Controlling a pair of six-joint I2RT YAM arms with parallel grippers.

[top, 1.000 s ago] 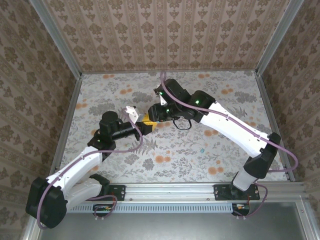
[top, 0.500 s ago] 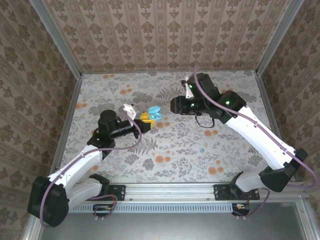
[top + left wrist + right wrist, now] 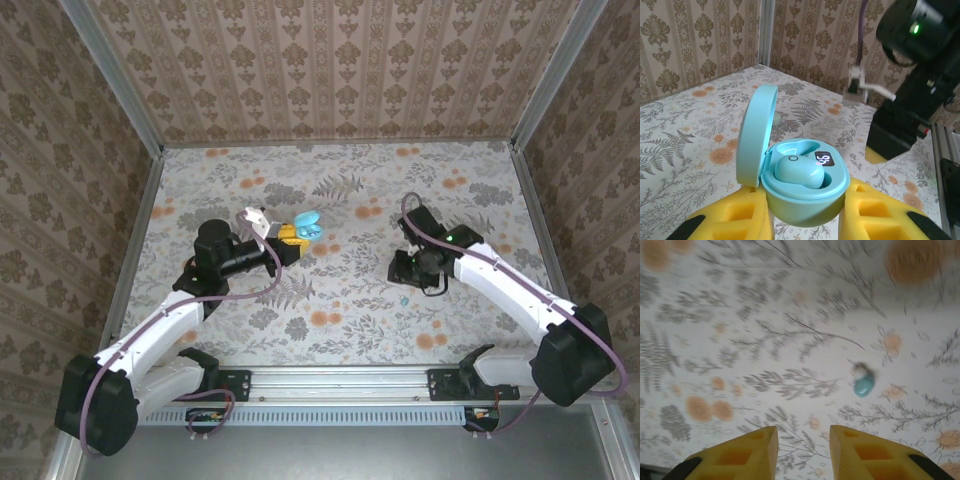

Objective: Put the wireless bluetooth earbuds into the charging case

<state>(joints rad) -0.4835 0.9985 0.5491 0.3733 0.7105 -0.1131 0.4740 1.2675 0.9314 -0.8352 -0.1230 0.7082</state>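
Earbud (image 3: 863,386): tiny, light, probably slick, best pinched across its body; lies on the table (image 3: 480,190) toward the near edge by the empty, slightly parted right gripper (image 3: 801,450); left gripper (image 3: 805,216) clamps the open case (image 3: 805,185).

White arms (image 3: 160,325) with black joints (image 3: 214,242), purple cables (image 3: 404,207), green lights (image 3: 449,238), yellow foam-padded jaws.

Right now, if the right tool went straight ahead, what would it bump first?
Probably the flowery table. The right tool would miss the loose earbud, which lies slightly right of its line; depth is blurry.
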